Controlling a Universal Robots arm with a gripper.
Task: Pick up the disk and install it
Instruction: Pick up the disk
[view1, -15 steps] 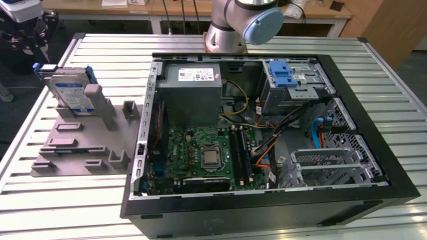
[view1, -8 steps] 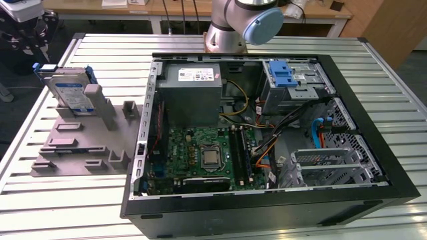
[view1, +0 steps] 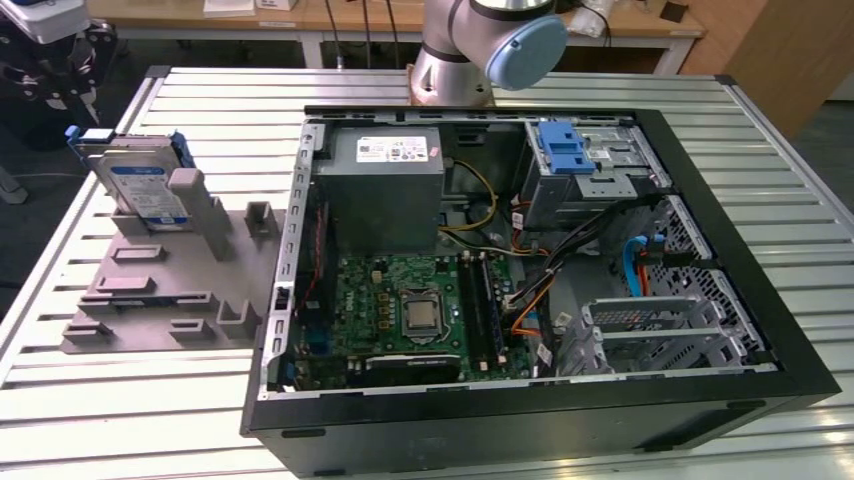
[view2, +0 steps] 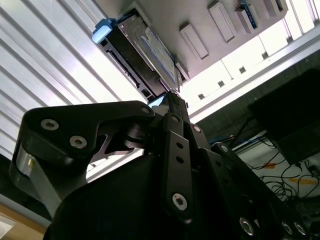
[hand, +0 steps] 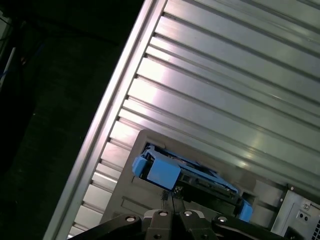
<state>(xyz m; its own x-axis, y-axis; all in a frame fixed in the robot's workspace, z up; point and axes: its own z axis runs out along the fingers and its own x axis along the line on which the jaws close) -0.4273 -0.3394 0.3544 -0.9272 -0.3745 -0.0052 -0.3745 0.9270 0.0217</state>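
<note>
The disk (view1: 140, 180) is a silver drive with a blue-and-white label and a blue carrier frame. It stands on edge in a grey holder (view1: 160, 290) on the table, at the exterior view's left. Both wrist views look down on the disk (view2: 145, 47) (hand: 185, 172) from above. My gripper (hand: 167, 196) hangs in the air above the disk, apart from it, with its thin fingers (view2: 172, 100) together and nothing between them. In the exterior view the gripper (view1: 54, 85) is at the far left, beyond the disk.
An open black computer case (view1: 747, 330) lies on the slatted metal table (view1: 134, 420), showing a green motherboard (view1: 400, 310), a grey power supply (view1: 380, 190) and a drive bay with a blue latch (view1: 567, 155). A metal drive cage (view1: 654, 320) sits at the case's right.
</note>
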